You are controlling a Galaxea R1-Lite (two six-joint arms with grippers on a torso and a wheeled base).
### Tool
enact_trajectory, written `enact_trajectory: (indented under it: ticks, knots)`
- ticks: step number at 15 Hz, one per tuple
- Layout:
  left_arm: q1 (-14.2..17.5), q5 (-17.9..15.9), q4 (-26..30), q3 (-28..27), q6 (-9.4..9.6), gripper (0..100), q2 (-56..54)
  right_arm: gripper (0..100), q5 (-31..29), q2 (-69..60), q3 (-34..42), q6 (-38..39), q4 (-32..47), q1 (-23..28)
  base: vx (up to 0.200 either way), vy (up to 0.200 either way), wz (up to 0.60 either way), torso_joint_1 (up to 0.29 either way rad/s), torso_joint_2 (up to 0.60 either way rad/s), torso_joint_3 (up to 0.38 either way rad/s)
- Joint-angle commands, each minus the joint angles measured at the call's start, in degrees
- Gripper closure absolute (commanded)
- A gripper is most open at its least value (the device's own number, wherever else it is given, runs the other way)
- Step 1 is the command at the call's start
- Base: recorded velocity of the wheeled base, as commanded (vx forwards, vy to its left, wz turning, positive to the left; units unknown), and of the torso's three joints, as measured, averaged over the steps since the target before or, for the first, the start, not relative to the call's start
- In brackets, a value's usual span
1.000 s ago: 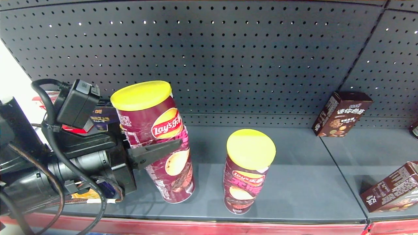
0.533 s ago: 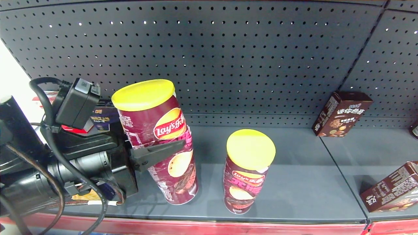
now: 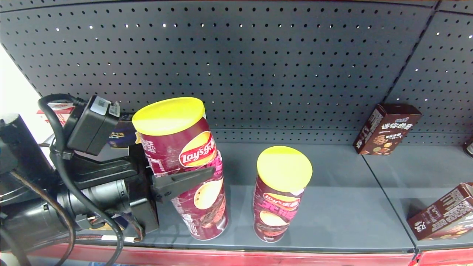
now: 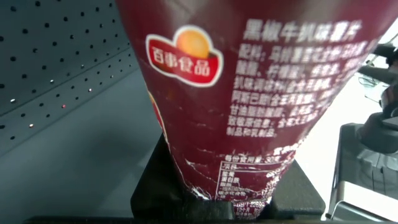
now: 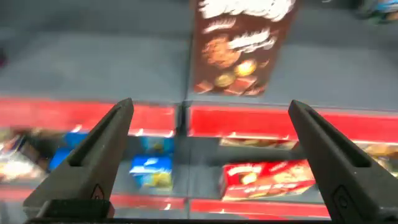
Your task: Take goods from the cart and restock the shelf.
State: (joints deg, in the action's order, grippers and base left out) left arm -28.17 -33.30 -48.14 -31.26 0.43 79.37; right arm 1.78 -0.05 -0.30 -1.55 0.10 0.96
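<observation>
Canister (image 3: 282,192) beside held can (image 3: 184,166), box (image 3: 386,129) farther right

I see a dark grey pegboard back panel (image 3: 258,66) rising behind the grey shelf (image 3: 343,207), with pinpricks of light showing through some of its holes. An upright seam (image 3: 410,62) splits the panel towards the right, and a red strip (image 3: 258,258) runs along the shelf's front edge. Past the panel's left end I see only a bright white area (image 3: 14,92).

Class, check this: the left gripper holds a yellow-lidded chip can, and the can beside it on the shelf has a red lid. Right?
No: the head view shows the second can has a yellow lid, not red. The rest stands.
</observation>
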Motion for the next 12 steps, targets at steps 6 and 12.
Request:
enact_trajectory:
  ticks: [6, 12]
  knots:
    - [-0.04, 0.08, 0.24, 2.60, 0.01, 100, -2.82, 0, -1.78, 0.05, 0.30, 1.55, 0.43, -0.08, 0.000, 0.000, 0.00, 0.000, 0.00, 0.000]
    - [-0.04, -0.09, 0.42, 0.23, 6.34, 100, 0.26, 0, -1.78, 0.05, 0.30, 1.55, 0.34, 0.00, 0.000, 0.000, 0.00, 0.000, 0.00, 0.000]
